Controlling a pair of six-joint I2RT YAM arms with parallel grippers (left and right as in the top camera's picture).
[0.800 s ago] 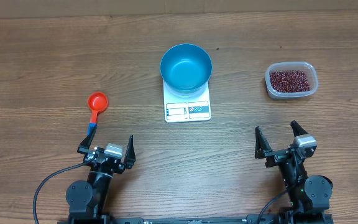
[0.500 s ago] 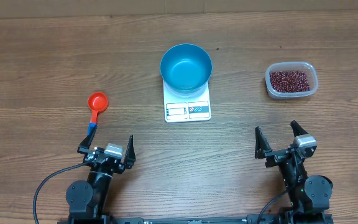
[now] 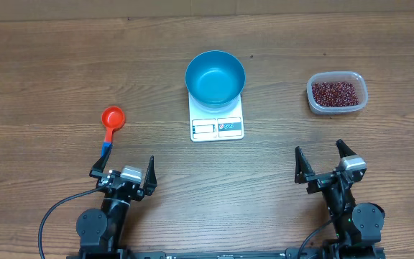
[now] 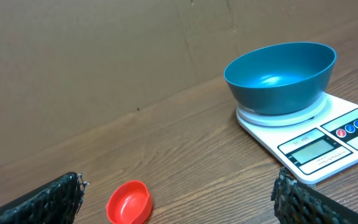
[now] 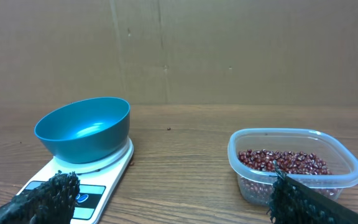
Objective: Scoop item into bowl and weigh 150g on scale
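An empty blue bowl (image 3: 215,78) (image 4: 280,77) (image 5: 84,129) rests on the white scale (image 3: 217,126) (image 4: 328,143) (image 5: 98,183) at the table's centre. Dark red-brown beans, the item (image 3: 334,93) (image 5: 281,162), fill a clear tub (image 3: 337,93) (image 5: 293,167) at the right. A red scoop (image 3: 111,119) (image 4: 129,202) with a blue handle tip lies at the left. My left gripper (image 3: 121,170) (image 4: 179,199) stands open at the near edge, just in front of the scoop's handle. At the near right, my right gripper (image 3: 324,160) (image 5: 173,199) is open too, with nothing between its fingers.
A cardboard wall (image 5: 179,50) closes off the far side of the wooden table (image 3: 49,65). Black cables (image 3: 56,212) trail from the left arm's base at the front edge.
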